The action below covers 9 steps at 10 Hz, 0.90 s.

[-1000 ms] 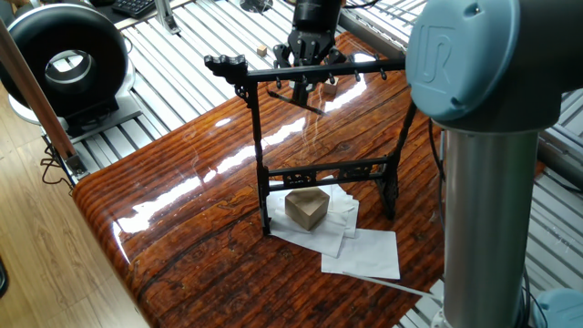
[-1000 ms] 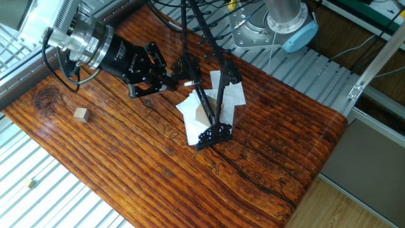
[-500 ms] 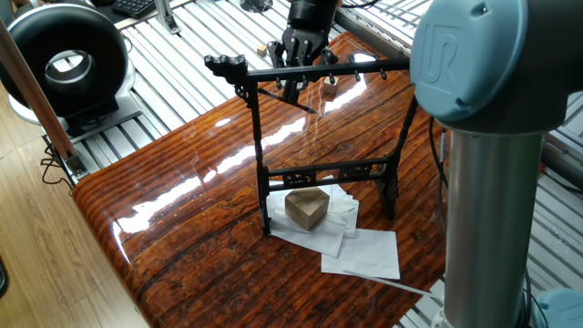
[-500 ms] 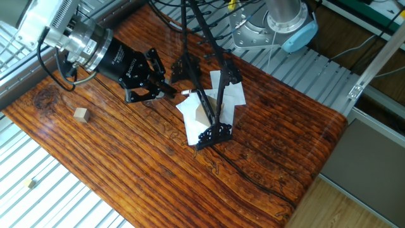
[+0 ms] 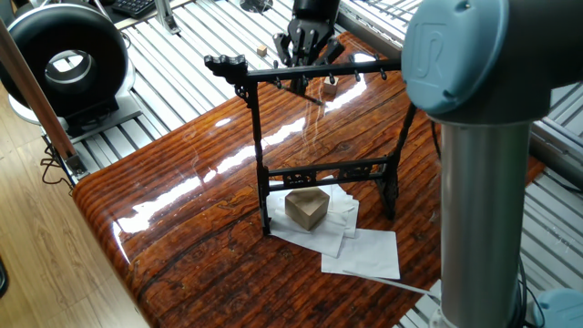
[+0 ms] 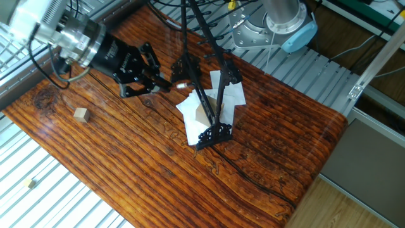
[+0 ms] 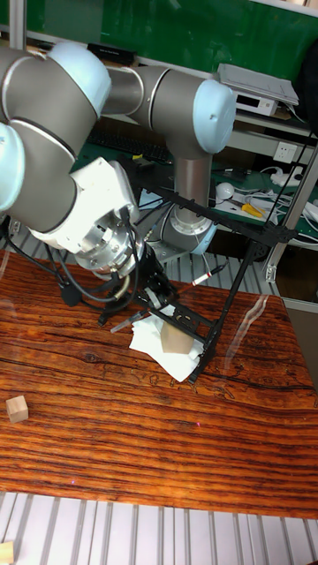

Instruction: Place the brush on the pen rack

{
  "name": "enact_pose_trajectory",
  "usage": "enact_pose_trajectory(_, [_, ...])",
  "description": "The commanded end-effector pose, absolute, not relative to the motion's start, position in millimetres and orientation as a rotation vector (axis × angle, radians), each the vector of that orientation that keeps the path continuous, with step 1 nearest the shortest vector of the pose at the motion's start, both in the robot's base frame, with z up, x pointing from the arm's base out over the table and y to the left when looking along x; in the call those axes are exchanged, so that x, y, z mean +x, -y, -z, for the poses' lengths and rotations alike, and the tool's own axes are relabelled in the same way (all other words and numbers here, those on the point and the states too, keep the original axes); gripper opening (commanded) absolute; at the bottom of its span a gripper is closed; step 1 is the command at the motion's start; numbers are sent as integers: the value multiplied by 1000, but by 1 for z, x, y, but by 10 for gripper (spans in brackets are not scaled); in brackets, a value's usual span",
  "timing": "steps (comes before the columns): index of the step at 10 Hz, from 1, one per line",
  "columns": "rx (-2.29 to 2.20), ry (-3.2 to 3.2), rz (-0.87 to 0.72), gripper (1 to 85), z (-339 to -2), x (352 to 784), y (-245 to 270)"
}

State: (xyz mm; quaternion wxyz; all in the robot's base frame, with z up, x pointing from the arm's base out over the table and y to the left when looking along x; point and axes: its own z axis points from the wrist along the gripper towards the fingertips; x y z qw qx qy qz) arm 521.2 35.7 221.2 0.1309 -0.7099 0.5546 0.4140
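Pincer (image 6: 155, 80) closed, brush (image 6: 179, 83) held between fingertips

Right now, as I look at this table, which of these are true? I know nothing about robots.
1. A tan block sits on white papers between the pen rack's feet. True.
2. The pen rack lies flat on the table. False: it stands upright on its feet.
3. A small wooden cube lies on the table well away from the rack. True.
4. The gripper is down by the rack's feet. False: it is up by the top crossbar.
5. The table is plain white plastic. False: it is glossy brown wood with strong grain.
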Motion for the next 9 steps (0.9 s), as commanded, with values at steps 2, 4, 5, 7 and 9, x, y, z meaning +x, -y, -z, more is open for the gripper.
enact_pose_trajectory(2, [-2056,-1611,-1232,10,-242,514,-28])
enact_pose_trajectory(4, [-2059,-1626,-1232,10,-248,509,-27])
enact_pose_trajectory(5, [-2059,-1636,-1231,10,-252,507,-28])
enact_pose_trajectory(7, [-2049,-1652,-1238,10,-260,505,-32])
enact_pose_trajectory(9, [-2041,-1674,-1239,10,-268,505,-36])
